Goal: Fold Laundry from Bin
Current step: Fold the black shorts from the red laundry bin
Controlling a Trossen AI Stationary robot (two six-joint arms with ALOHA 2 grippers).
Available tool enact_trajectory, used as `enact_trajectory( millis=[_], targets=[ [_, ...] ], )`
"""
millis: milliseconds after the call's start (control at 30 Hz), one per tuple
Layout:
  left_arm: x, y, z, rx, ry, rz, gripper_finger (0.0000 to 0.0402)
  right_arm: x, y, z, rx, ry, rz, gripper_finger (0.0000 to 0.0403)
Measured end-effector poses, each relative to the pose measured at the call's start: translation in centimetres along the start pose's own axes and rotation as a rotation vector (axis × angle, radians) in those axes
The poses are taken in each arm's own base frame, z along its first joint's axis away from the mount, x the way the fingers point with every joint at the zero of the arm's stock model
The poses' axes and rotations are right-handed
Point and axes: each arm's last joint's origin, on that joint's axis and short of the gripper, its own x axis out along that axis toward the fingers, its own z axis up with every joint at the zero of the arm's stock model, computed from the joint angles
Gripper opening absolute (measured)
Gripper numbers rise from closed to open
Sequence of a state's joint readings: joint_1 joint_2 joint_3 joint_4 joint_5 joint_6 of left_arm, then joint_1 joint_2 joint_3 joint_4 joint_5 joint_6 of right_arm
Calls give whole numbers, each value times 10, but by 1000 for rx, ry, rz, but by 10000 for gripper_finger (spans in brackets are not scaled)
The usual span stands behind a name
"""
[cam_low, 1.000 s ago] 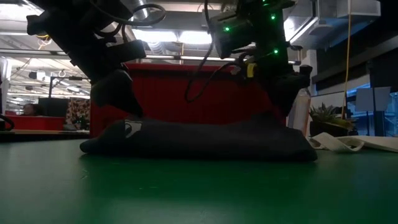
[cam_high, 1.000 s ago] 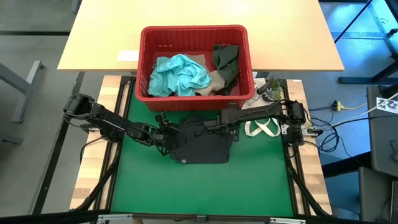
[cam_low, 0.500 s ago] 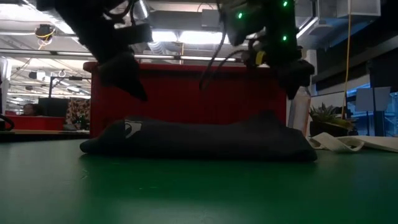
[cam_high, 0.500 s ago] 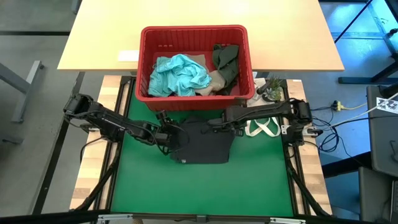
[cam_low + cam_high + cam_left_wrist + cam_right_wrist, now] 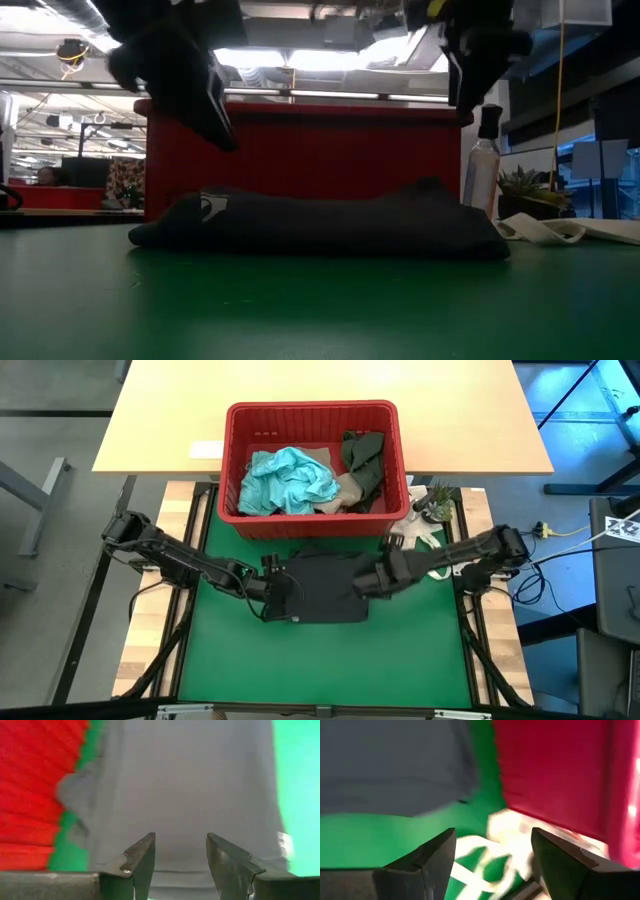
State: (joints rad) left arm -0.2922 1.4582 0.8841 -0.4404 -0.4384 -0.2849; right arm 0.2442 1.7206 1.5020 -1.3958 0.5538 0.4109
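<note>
A black garment [image 5: 325, 588] lies folded flat on the green mat [image 5: 320, 660], just in front of the red bin [image 5: 395, 420]. The bin holds a teal garment [image 5: 290, 478], a beige one [image 5: 350, 490] and a dark olive one [image 5: 362, 455]. My left gripper [image 5: 280, 592] hovers open over the black garment's left edge [image 5: 180, 837], clear of the cloth [image 5: 215, 125]. My right gripper [image 5: 362, 584] hovers open above the garment's right edge [image 5: 492, 832] and higher up [image 5: 468, 95].
A white cloth bag with loop handles [image 5: 425, 545] lies on the mat right of the black garment. A spray bottle [image 5: 483, 160] and a small plant [image 5: 437, 502] stand at the bin's right corner. Bare green mat stretches toward the near edge.
Both grippers have risen off the black garment. My right gripper has swung from the garment's far right corner by the bin toward the near edge while climbing. My left gripper has lifted and tipped. The garment has kept its place and shape.
</note>
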Motion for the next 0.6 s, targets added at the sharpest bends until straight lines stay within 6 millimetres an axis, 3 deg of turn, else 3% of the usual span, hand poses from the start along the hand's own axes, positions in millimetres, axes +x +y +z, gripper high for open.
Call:
enact_trajectory(
  millis=[233, 600],
  targets=[
    [2, -13, -1, 19, -5, -79, 169, 8, 48, -4, -9, -148, 113, 260],
    [19, -23, -7, 47, 45, -74, 169, 68, 84, -23, 58, -227, 262, 260]
  ],
)
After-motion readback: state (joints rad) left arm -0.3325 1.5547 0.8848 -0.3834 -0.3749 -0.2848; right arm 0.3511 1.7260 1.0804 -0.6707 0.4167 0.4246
